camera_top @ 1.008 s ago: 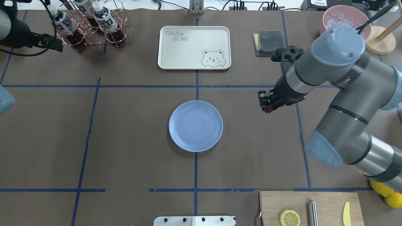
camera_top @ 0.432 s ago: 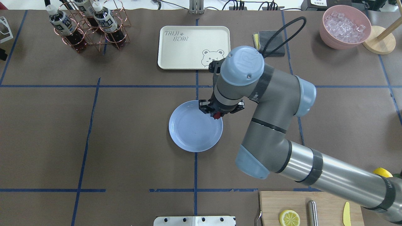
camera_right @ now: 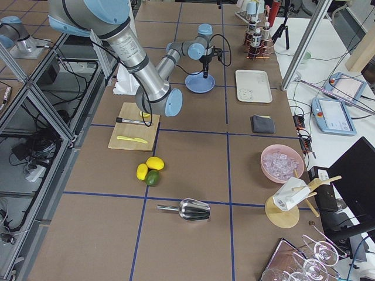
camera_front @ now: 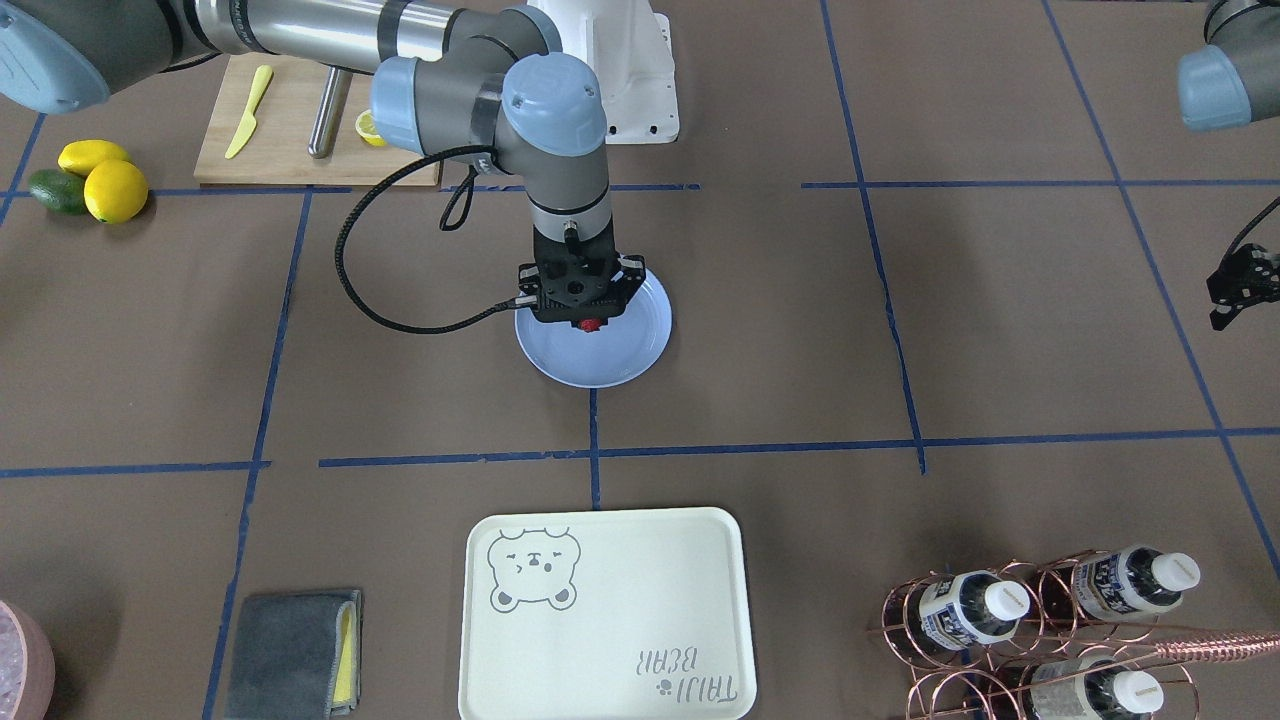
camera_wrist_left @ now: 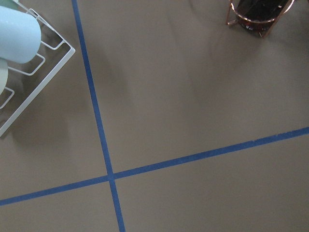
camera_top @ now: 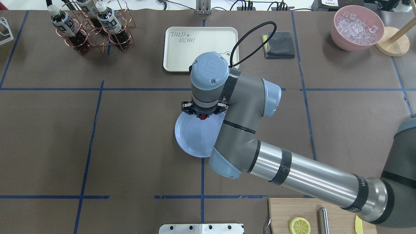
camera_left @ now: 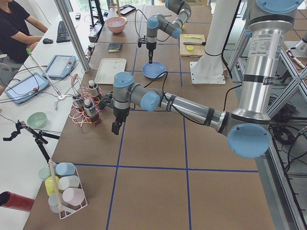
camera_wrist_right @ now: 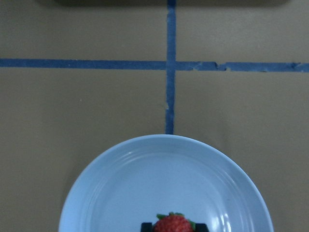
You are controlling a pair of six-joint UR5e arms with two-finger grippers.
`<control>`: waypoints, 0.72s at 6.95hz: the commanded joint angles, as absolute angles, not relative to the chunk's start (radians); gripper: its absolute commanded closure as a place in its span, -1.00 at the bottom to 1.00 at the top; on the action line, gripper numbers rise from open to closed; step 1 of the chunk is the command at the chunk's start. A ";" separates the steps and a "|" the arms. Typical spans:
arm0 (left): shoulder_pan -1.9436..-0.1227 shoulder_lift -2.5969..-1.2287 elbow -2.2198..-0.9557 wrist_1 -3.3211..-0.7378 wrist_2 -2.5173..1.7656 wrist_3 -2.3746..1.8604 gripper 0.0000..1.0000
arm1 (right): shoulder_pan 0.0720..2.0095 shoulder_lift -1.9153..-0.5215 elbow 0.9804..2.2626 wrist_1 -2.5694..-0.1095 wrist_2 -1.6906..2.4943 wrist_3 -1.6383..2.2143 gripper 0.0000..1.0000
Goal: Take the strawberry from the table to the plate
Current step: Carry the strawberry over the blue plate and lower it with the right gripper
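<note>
Currently: right gripper (camera_top: 202,115), jaws clenched on the strawberry (camera_top: 202,117), poised over the light-blue plate (camera_top: 191,143), inside its rim. Change noted: a second ago it carried the berry over bare tabletop (camera_top: 130,146), well to the plate's right; transport looks complete, release pending. Left gripper (camera_front: 1232,290) parked well apart; jaw state cannot be told.

The strawberry (camera_wrist_right: 174,225) sits between the fingers of the right gripper (camera_top: 202,116), the plate (camera_top: 190,141) directly beneath, the bear tray (camera_top: 182,48) farther ahead.
</note>
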State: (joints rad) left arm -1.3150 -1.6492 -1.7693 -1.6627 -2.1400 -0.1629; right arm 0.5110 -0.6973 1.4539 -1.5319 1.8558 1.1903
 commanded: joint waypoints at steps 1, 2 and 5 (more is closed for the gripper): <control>-1.334 -1.640 -1.769 -1.657 -2.164 -0.144 -1.00 | 0.485 -0.683 1.398 -1.509 1.838 1.192 1.00; -1.338 -1.641 -1.767 -1.657 -2.166 -0.146 -1.00 | 0.479 -0.684 1.397 -1.516 1.839 1.192 1.00; -1.339 -1.644 -1.770 -1.657 -2.166 -0.147 -1.00 | 0.463 -0.692 1.397 -1.559 1.842 1.192 1.00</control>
State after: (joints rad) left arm -1.3378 -1.6428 -1.7690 -1.6567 -2.1658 -0.1467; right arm 0.4703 -0.6877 1.3981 -1.5460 1.8406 1.1919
